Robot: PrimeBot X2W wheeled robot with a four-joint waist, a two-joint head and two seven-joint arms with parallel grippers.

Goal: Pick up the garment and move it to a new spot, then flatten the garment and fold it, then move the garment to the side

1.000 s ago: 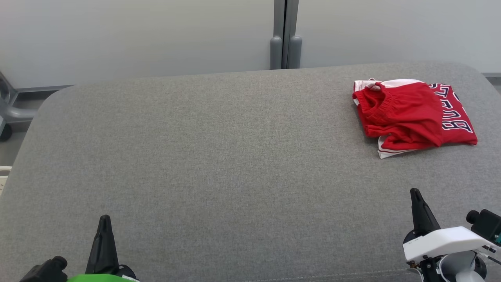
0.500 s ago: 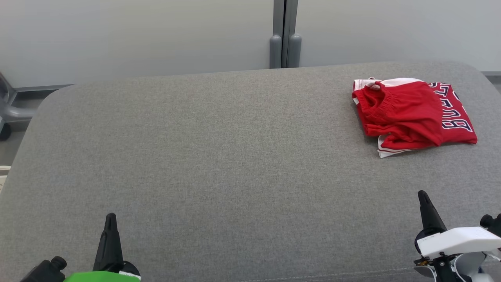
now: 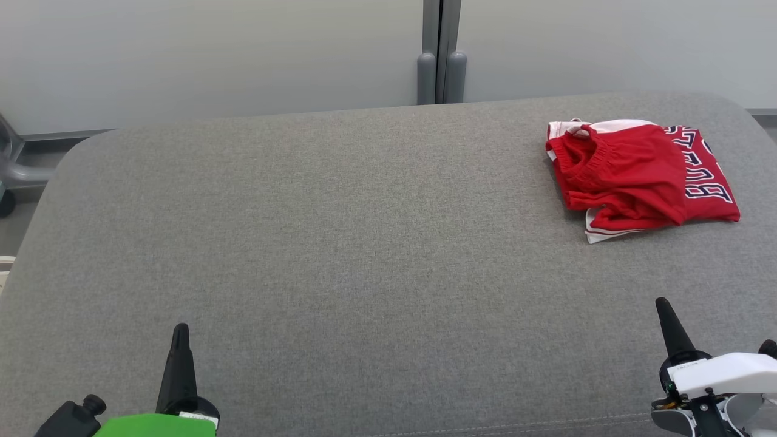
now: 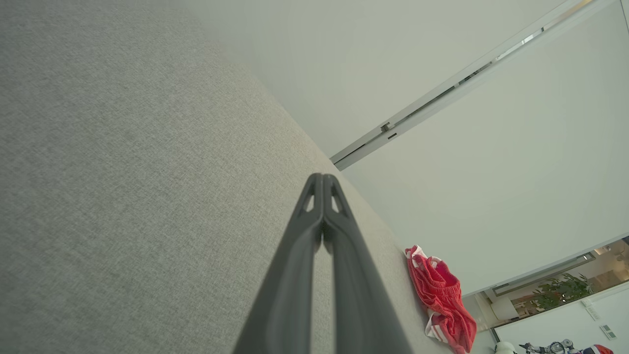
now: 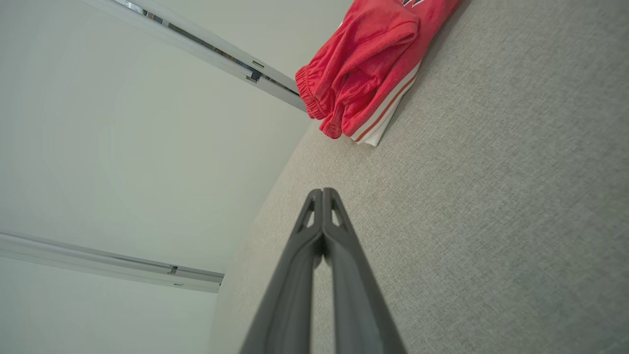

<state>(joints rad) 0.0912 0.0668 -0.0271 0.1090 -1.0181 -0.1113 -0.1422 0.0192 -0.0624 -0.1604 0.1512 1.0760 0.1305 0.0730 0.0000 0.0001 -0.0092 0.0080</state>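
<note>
Looking along my right gripper [image 5: 323, 191], I see its two dark fingers pressed together tip to tip with nothing between them, at the near edge of the grey padded surface [image 3: 364, 243]. My left gripper [image 3: 180, 329] is pinched closed and empty too, at that same near edge and well apart from the right one. The red garment [image 3: 631, 176] lies roughly straight ahead of the right gripper's tips, well clear of them, toward the far edge of the surface. From the left gripper it is far off, ahead and well to the right. It is loosely folded, with the elastic waistband at its left, white striped trim poking out on the side toward me, and dark lettering on its right part. Beyond it stands a pale wall [image 3: 212, 54] with a grey vertical post [image 3: 441, 67].
</note>
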